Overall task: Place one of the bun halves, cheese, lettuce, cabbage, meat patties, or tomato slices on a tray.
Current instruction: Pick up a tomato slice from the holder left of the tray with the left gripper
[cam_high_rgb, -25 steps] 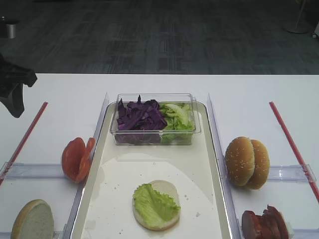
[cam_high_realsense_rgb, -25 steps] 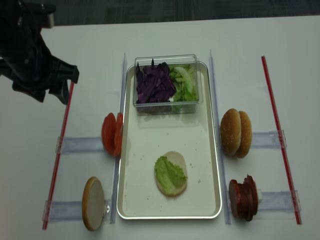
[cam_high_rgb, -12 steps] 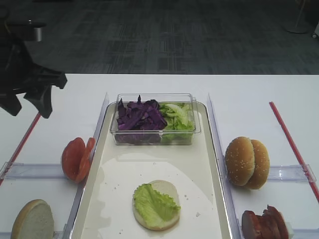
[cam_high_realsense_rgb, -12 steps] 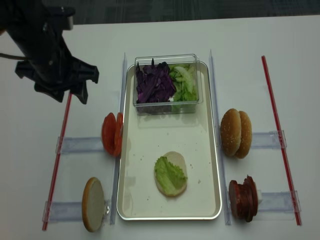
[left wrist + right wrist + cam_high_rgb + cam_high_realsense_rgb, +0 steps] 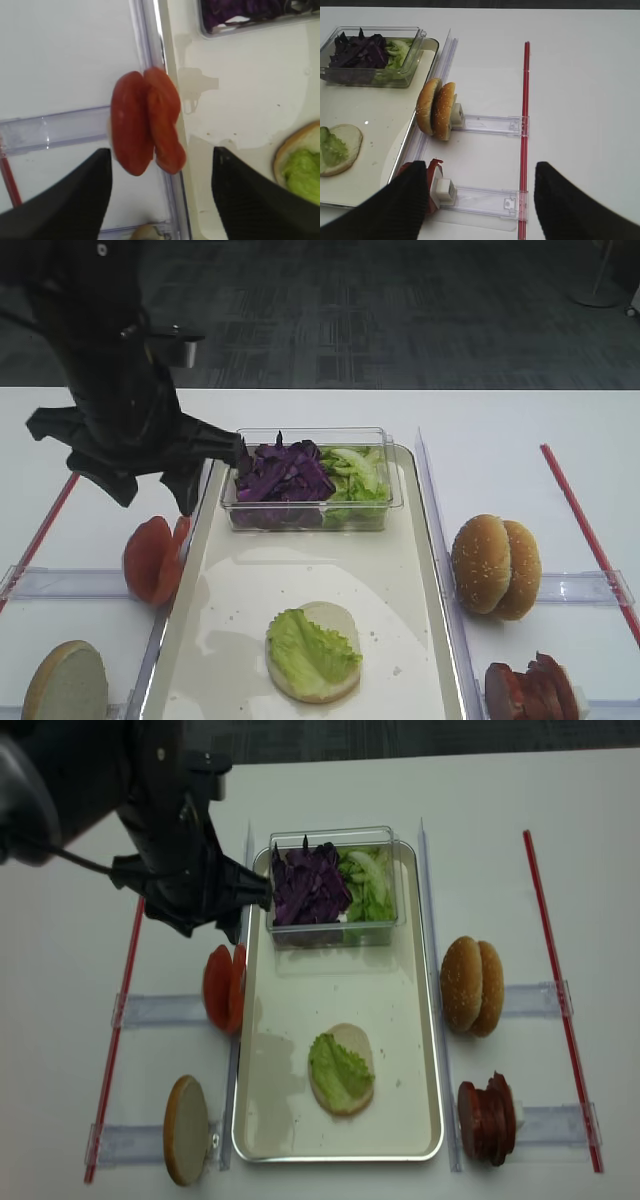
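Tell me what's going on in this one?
A burger is being assembled. The left hand, open and empty, hovers over the upright tomato slices beside the tray. On the tray lies a bun half topped with lettuce. The right hand is open, away from the food.

surface: white tabletop (image 5: pixel 330 790) | centre: large cream-white rectangular tray (image 5: pixel 420 1050) with shiny rim | left of tray: upright red tomato slices (image 5: pixel 223 988), tan bun half (image 5: pixel 186 1127) on clear plastic rails | right: seeded bun halves (image 5: pixel 473 986), dark reddish-brown meat patties (image 5: pixel 486 1116) | edges: two red strips (image 5: pixel 548 920)
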{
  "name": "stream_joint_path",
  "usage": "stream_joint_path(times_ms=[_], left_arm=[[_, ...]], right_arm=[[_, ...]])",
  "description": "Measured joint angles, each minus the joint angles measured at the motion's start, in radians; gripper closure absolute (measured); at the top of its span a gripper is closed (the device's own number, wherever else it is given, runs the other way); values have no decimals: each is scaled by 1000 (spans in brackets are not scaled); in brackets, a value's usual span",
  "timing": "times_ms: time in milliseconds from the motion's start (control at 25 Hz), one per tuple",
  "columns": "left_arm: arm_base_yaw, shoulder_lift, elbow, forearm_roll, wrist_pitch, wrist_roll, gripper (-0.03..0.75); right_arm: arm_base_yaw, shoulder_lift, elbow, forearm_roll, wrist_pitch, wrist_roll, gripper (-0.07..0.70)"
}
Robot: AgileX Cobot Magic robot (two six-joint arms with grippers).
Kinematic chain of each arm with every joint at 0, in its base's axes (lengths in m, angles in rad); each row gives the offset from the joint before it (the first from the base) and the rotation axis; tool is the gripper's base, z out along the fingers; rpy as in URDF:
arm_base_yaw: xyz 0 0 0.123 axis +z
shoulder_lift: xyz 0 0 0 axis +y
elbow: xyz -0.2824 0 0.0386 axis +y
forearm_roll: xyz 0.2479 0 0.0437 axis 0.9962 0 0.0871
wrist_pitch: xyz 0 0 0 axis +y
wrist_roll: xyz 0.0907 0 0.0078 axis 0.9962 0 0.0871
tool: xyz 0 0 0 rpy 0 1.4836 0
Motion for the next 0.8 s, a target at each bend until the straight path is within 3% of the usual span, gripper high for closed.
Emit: stream_joint_path(times_ms=[360,520,800], left_arm=[[-120,132,0,14,-17,-88,301],[-130,158,-2,81,-19,-154,301],[-130,181,-5,103,-25,-167,314]], right_arm=[[0,0,0,0,0,0,147],[0,0,0,0,0,0,147],[0,0,0,0,0,0,147]])
